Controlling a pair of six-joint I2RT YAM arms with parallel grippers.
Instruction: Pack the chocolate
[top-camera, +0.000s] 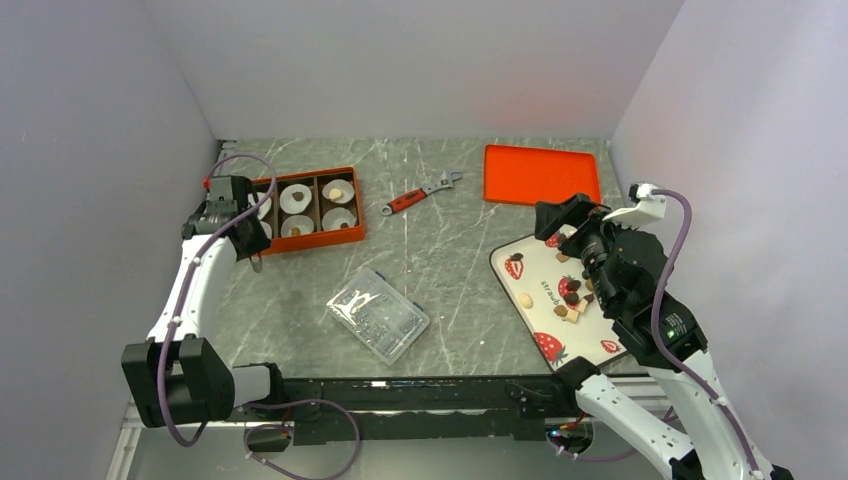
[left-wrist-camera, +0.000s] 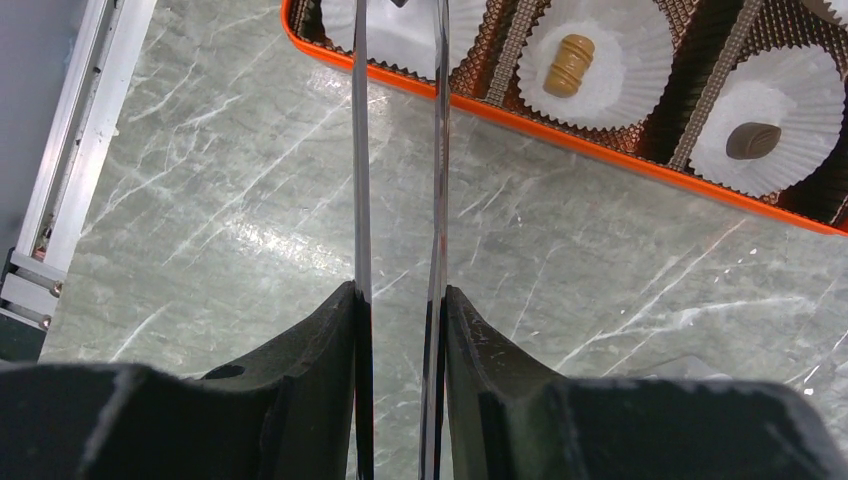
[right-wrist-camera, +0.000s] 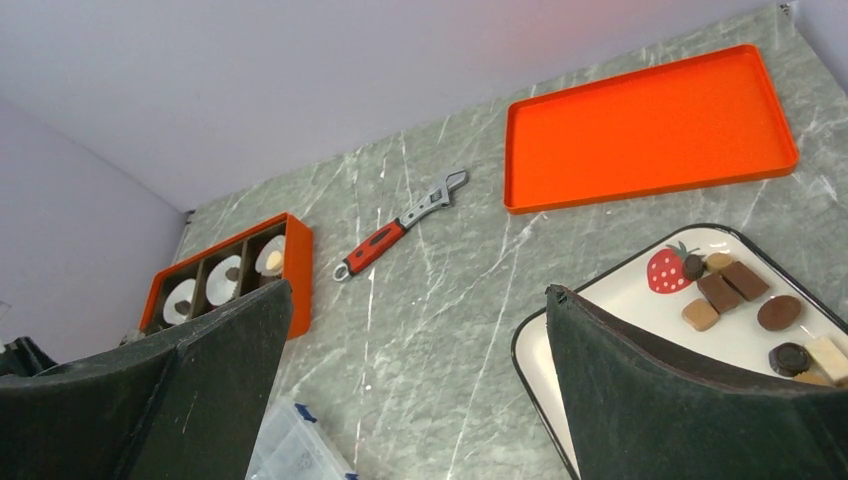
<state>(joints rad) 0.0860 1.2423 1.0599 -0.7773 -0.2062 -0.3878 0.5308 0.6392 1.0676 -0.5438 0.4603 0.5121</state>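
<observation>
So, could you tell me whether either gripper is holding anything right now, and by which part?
The left gripper grips what looks like tweezers, its fingers pressing on the two blades' outer faces; the right gripper is open and empty.

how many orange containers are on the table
2. The orange compartment box sits at the back left. The flat orange tray lies at the back right, just behind the strawberry plate. None seems hidden.
</observation>
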